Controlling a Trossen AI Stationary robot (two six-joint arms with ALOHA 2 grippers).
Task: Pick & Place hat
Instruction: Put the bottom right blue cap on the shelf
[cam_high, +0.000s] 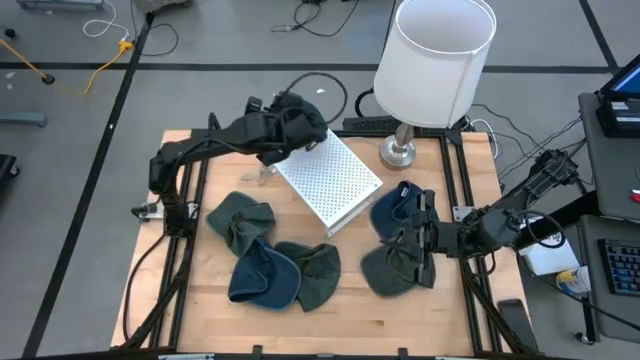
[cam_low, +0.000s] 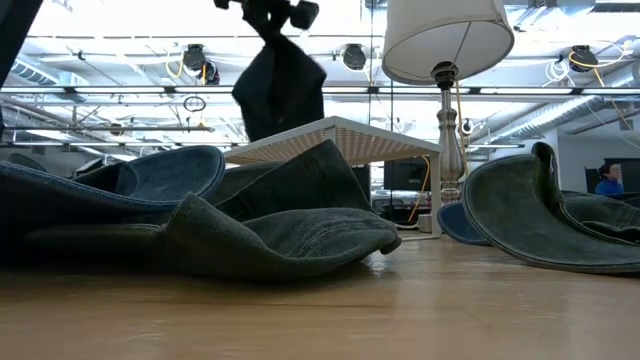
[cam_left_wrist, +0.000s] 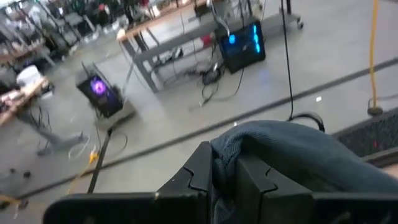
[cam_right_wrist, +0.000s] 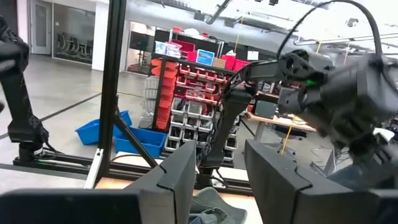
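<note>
My left gripper (cam_high: 292, 122) is raised over the far corner of a white perforated stand (cam_high: 330, 180) and is shut on a dark blue-grey hat (cam_low: 280, 85), which shows in the low view hanging above the stand (cam_low: 335, 135). My right gripper (cam_right_wrist: 217, 180) is open near the table's right side (cam_high: 420, 240), between a blue hat (cam_high: 393, 208) and a grey-green hat (cam_high: 392, 270), touching neither as far as I can see. Three more hats lie flat near the table's middle: green (cam_high: 240, 220), blue (cam_high: 262, 278), green (cam_high: 318, 275). My left gripper pinches a bunched fold of the dark hat's cloth (cam_left_wrist: 225, 163) between its two fingers (cam_left_wrist: 199, 171). The hat is lifted clear and hangs slack below the gripper (cam_low: 280, 100), above the white stand.
A lamp with a white shade (cam_high: 438, 55) stands at the table's far right on a metal base (cam_high: 398, 152). Black frame rails run along both table sides (cam_high: 465, 200). Bare wood lies along the near edge (cam_high: 330, 330). A person shows far off in the room (cam_low: 607, 180).
</note>
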